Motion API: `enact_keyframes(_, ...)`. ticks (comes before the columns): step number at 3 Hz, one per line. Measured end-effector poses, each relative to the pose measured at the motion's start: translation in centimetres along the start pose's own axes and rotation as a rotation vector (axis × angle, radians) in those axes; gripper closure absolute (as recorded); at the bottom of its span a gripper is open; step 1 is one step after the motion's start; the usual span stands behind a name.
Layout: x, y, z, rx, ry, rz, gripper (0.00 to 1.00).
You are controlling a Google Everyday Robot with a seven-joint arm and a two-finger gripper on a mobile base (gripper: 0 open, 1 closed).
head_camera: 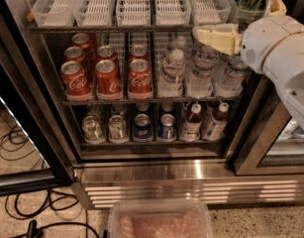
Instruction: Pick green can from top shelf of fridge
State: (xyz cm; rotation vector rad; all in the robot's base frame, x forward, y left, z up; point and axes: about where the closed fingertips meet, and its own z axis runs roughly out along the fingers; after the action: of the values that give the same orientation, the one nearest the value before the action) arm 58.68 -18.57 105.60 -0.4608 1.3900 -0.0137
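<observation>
The green can (pixel 249 0) stands at the right end of the top shelf (pixel 117 29) of the fridge (pixel 191 171); only its lower part shows, shiny green with pale streaks. The shelf's clear ribbed lane trays (pixel 134 4) look empty. My gripper (pixel 235 15), on the white arm coming in from the right, is open at the can. One cream finger (pixel 216 36) lies just below and in front of the can and the other (pixel 275 3) is at its right. I cannot tell if either touches it.
Red cola cans (pixel 108 76) and water bottles (pixel 171 73) fill the middle shelf. Small cans (pixel 141 125) and bottles (pixel 191 120) fill the bottom one. The black-edged door (pixel 18 133) hangs open at left. Cables (pixel 23 207) lie on the floor. A clear plastic bin (pixel 159 224) is below.
</observation>
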Motion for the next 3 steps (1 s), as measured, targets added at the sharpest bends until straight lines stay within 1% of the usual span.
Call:
enact_keyframes(1,-0.1,0.0,0.5,0.021,-0.005,-0.007,0.09)
enact_keyframes(2,-0.1,0.1,1.4,0.062,0.001,-0.009,0.08)
enact_keyframes(3,0.0,-0.3,2.2,0.131,0.022,-0.026,0.24)
